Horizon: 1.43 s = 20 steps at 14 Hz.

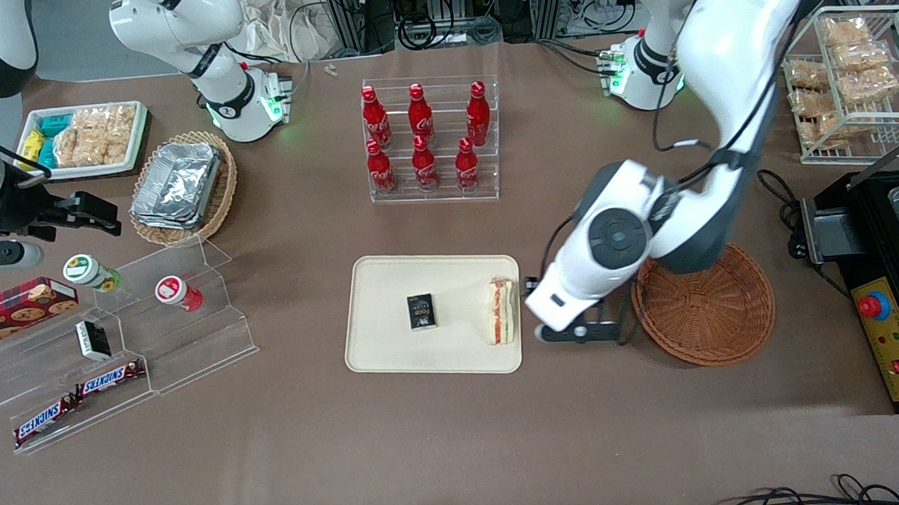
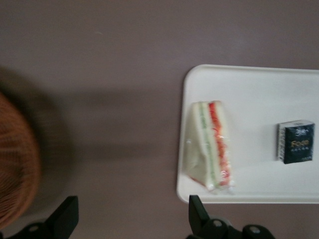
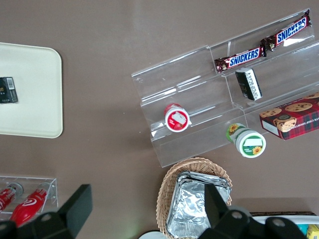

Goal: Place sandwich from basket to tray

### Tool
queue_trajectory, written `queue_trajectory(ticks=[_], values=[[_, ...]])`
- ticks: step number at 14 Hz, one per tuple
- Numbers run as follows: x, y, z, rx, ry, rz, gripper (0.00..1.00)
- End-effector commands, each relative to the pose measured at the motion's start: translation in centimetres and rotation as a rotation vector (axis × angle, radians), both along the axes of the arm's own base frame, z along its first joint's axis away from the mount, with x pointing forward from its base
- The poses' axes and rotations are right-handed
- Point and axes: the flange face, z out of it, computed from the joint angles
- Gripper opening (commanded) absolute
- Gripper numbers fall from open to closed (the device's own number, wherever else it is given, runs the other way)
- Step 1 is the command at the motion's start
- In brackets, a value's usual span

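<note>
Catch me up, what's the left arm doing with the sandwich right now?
The wrapped triangular sandwich with red and green filling already lies on the cream rectangular plastic tray, at the tray's edge toward the working arm's end of the table, beside a small dark box. The left arm's gripper is open and holds nothing; it hangs over bare table between the tray and the round reddish-brown wicker basket, which looks empty where it shows. The placement looks done.

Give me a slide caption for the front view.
Sandwich on the tray, open end effector between it and the empty basket.
</note>
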Motion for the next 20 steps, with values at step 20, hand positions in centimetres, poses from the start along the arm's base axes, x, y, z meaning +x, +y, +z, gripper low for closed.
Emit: queue_trajectory(ticks=[20], values=[[-1.2, 31.8, 14.4, 0.078, 0.078, -0.033, 1.00]])
